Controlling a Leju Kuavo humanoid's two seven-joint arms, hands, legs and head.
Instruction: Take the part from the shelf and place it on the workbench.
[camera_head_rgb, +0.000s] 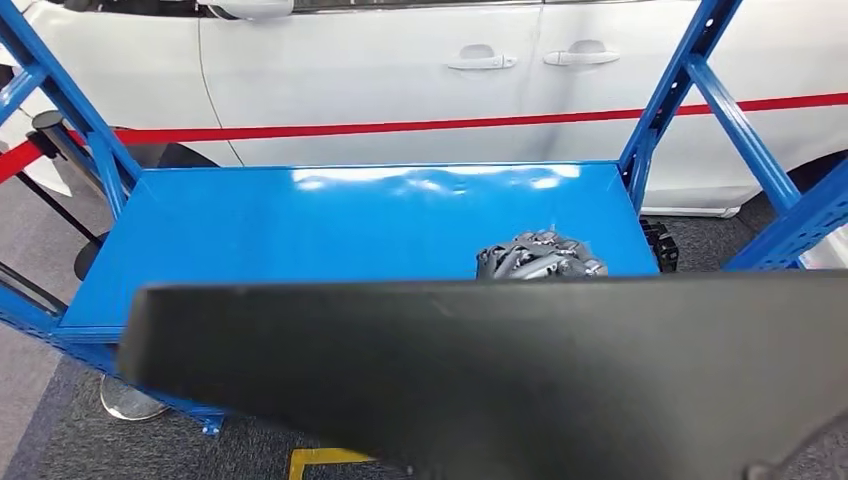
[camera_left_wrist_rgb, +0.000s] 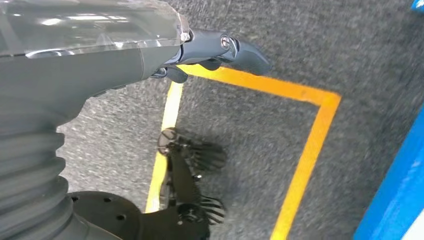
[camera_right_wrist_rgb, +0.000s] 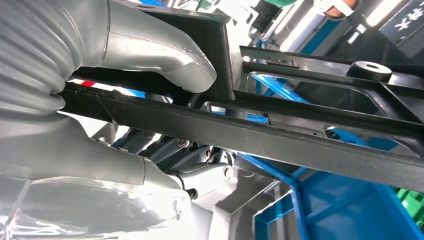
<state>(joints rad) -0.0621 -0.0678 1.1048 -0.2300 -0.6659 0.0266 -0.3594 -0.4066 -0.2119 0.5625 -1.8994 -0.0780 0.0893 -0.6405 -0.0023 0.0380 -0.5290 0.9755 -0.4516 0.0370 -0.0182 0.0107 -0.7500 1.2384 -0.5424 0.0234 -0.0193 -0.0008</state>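
No readable brand or label; white characters on dark panel at right wrist view corner, cut off, illegible. Right hand (camera_right_wrist_rgb: 150, 125) grips black part (camera_right_wrist_rgb: 310, 135): thumb on one side, fingers (camera_right_wrist_rgb: 200, 172) curled on the other. In head view part (camera_head_rgb: 480, 380) spans foreground, held above blue shelf (camera_head_rgb: 300, 240), hiding shelf's near edge; fingers (camera_head_rgb: 540, 258) peek over it. Left hand (camera_left_wrist_rgb: 220, 50) hangs over grey floor with yellow tape (camera_left_wrist_rgb: 300, 150), fingers curled, holding nothing. White car (camera_head_rgb: 420, 70) behind shelf, cropped.
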